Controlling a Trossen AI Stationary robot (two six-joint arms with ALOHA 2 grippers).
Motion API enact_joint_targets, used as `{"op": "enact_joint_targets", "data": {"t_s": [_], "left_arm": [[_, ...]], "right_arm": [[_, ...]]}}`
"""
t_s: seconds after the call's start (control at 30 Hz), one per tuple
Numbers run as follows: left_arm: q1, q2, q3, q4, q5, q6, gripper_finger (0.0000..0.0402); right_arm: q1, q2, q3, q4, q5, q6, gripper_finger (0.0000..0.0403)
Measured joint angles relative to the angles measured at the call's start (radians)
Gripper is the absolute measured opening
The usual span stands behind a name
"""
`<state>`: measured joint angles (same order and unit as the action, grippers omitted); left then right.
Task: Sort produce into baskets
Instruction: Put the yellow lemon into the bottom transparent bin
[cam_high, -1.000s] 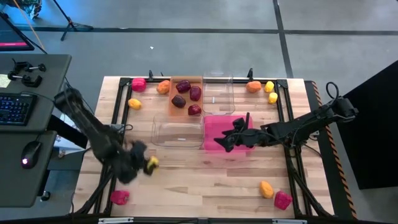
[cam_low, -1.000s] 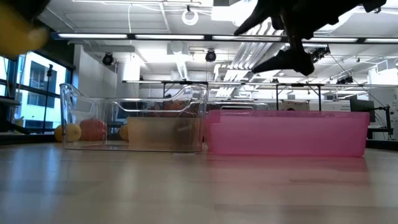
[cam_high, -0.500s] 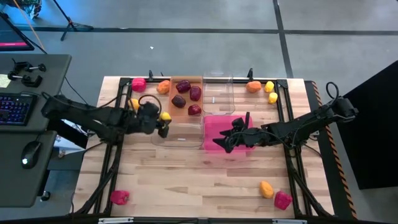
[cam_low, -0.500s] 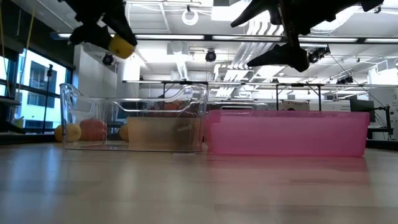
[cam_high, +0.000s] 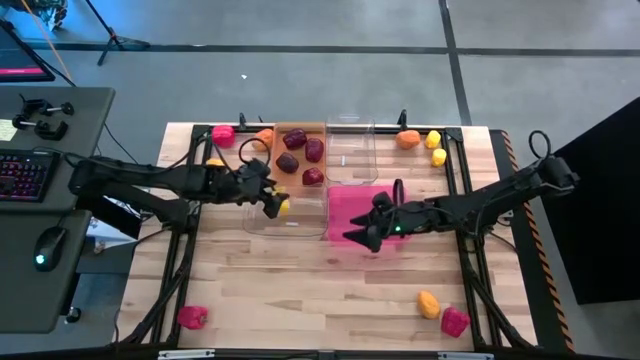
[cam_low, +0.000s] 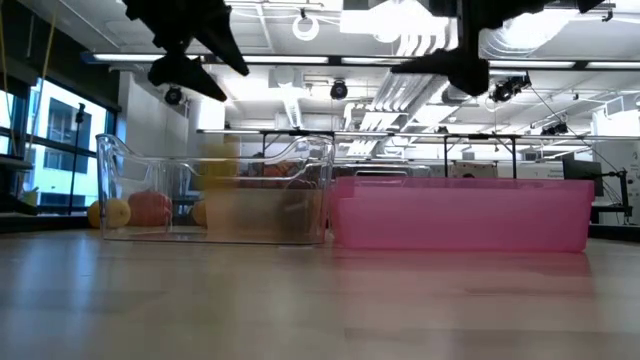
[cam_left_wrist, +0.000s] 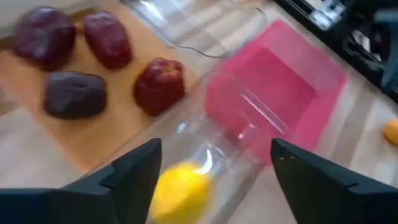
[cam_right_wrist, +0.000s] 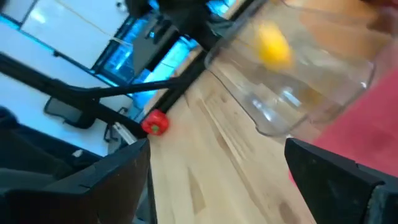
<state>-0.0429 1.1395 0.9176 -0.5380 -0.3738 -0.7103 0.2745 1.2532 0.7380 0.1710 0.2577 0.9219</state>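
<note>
My left gripper (cam_high: 272, 200) hangs open above the near clear basket (cam_high: 300, 222). A yellow piece of produce (cam_left_wrist: 180, 191) is below its spread fingers, blurred, inside the basket's walls (cam_low: 218, 172). My right gripper (cam_high: 358, 232) stands open above the pink basket (cam_high: 345, 205) with nothing between its fingers. The orange basket (cam_high: 281, 180) holds several maroon pieces (cam_left_wrist: 158, 84). A second clear basket (cam_high: 350, 150) stands beside it.
Loose produce lies at the far left (cam_high: 222, 135), at the far right (cam_high: 407, 139) (cam_high: 438, 157), at the near left (cam_high: 192, 317) and at the near right (cam_high: 428, 303) (cam_high: 455, 320). Black frame rails (cam_high: 470, 270) run along the table's sides.
My left gripper has swung from the table's near left toward the far edge and the right, up over the near clear basket, rolling as it went with the yellow piece in its fingers. It has then opened, and the yellow piece has dropped into the basket.
</note>
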Motion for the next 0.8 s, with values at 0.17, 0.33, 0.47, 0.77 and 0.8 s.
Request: {"op": "enact_joint_targets", "data": {"t_s": [0.17, 0.33, 0.47, 0.77, 0.8], "left_arm": [[-0.003, 0.010, 0.000, 0.043, 0.019, 0.001, 0.0318], [-0.056, 0.000, 0.000, 0.039, 0.029, 0.000, 0.0319], [-0.110, -0.001, 0.000, 0.022, -0.021, 0.010, 0.0319], [-0.119, -0.001, 0.000, 0.019, -0.042, -0.021, 0.0319], [-0.119, -0.001, 0.000, 0.019, -0.042, -0.021, 0.0319]], "right_arm": [[-0.004, -0.059, 0.000, 0.014, -0.005, -0.023, 0.0361], [0.054, -0.093, 0.027, -0.117, -0.147, 0.109, 0.0361], [0.186, -0.055, 0.121, -0.442, -0.185, 0.222, 0.0361], [0.455, 0.134, 0.224, -0.913, -0.390, 0.746, 0.0361], [0.478, 0.161, 0.224, -0.936, -0.427, 0.793, 0.0361]]}}
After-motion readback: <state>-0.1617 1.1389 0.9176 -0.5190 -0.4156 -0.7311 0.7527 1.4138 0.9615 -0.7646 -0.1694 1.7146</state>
